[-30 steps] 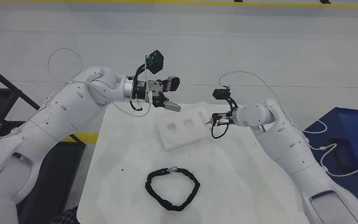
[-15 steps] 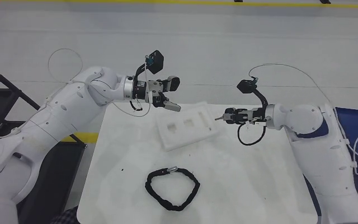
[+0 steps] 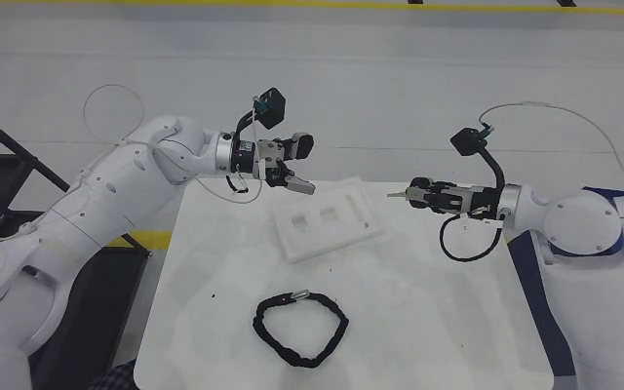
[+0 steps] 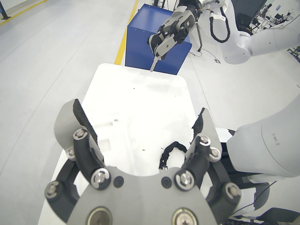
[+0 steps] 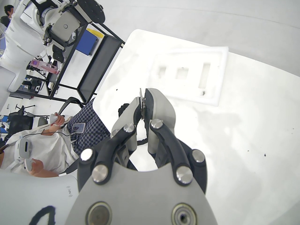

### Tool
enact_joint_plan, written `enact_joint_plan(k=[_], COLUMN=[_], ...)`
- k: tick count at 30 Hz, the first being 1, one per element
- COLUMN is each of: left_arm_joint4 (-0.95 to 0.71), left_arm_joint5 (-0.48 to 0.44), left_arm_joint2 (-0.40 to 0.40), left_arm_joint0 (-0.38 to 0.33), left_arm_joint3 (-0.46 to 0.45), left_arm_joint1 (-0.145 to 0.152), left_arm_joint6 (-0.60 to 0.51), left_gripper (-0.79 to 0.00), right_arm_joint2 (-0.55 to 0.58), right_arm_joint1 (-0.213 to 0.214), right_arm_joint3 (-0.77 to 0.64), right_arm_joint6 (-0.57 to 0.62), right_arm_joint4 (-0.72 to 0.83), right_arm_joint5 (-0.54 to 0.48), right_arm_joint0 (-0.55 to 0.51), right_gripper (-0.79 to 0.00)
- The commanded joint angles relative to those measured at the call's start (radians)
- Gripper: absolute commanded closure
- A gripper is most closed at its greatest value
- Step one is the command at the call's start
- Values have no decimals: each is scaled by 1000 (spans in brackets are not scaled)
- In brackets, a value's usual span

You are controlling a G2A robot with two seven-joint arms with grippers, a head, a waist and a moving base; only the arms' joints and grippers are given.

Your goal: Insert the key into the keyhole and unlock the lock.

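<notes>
Top view: right gripper (image 3: 408, 192) jaws pinch key (image 3: 395, 194) over table's (image 3: 439, 322) 1 o'clock, left gripper (image 3: 302, 184) jaws spread; best to level blade, then approach chain lock (image 3: 283, 298) at 7 o'clock.

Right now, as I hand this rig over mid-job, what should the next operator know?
Left tool: open, empty, over the table at its far left corner, next to the foam tray.
Right tool: shut on the key, blade sticking out, in the air over the far right part.
Chain lock: looped on the table near the front, neither tool on it.
Done: key gripped. Left: bring key to keyhole, insert, turn.
</notes>
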Motion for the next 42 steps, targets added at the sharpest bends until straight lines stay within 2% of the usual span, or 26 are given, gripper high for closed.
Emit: enact_joint_plan(k=[1,7,9,11,19,27,34,38,42], left_arm_joint4=[0,-1,-19,76,275,455,626,631,584], left_arm_joint5=[0,2,0,0,0,0,0,0,0], left_arm_joint2=[0,-1,-15,-40,-67,-35,20,20,20], left_arm_joint0=[0,3,27,32,166,243,257,281,294], left_arm_joint3=[0,-4,-73,-82,-143,-122,-113,-119,-123], left_arm_joint1=[0,0,1,11,30,17,-8,-24,-34], left_arm_joint6=[0,3,22,16,150,213,175,98,-23], left_gripper=[-785,-785,-785,-785,-785,-785,-785,-785,-785], right_arm_joint2=[0,0,0,0,0,0,0,0,0], right_arm_joint1=[0,0,0,0,0,0,0,0,0], right_arm_joint3=[0,0,0,0,0,0,0,0,0], right_arm_joint6=[0,0,0,0,0,0,0,0,0], right_arm_joint4=[-1,-1,-1,-1,-1,-1,-1,-1,-1], right_arm_joint5=[0,0,0,0,0,0,0,0,0], right_arm_joint0=[0,0,0,0,0,0,0,0,0], right_gripper=[0,0,0,0,0,0,0,0,0])
